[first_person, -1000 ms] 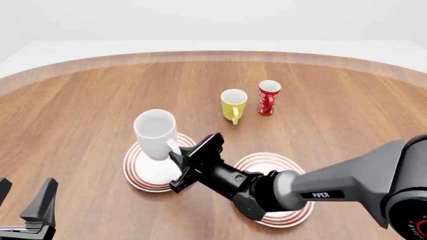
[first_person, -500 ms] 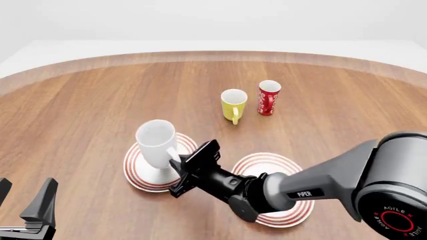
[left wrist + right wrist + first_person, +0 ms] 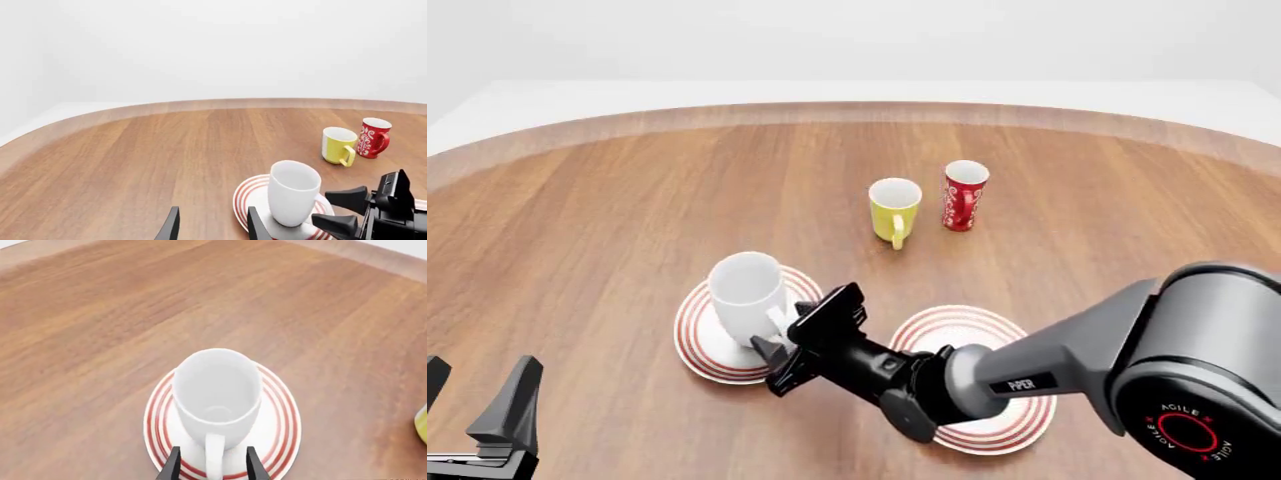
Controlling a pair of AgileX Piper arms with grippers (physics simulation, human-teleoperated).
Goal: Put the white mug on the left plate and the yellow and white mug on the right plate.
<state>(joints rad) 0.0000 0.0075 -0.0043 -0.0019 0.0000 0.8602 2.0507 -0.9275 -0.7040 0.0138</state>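
The white mug (image 3: 747, 292) stands upright on the left plate (image 3: 701, 345), its handle towards my right gripper (image 3: 778, 338). In the right wrist view the mug (image 3: 217, 390) fills the middle of the plate (image 3: 283, 415). My right gripper (image 3: 212, 467) is open, with a finger on each side of the handle and a gap to both. The yellow and white mug (image 3: 894, 208) stands on the table further back. The right plate (image 3: 1014, 330) is partly hidden under my right arm. My left gripper (image 3: 474, 400) is open and holds nothing at the near left.
A slim red mug (image 3: 965, 194) stands just right of the yellow one. The left wrist view shows both mugs (image 3: 337, 145) (image 3: 372, 137) beyond the white mug (image 3: 292, 192), with the table's curved far edge (image 3: 854, 110) behind.
My right gripper has come down and a little to the right with the white mug, which now rests on the left plate. The left arm has not moved.
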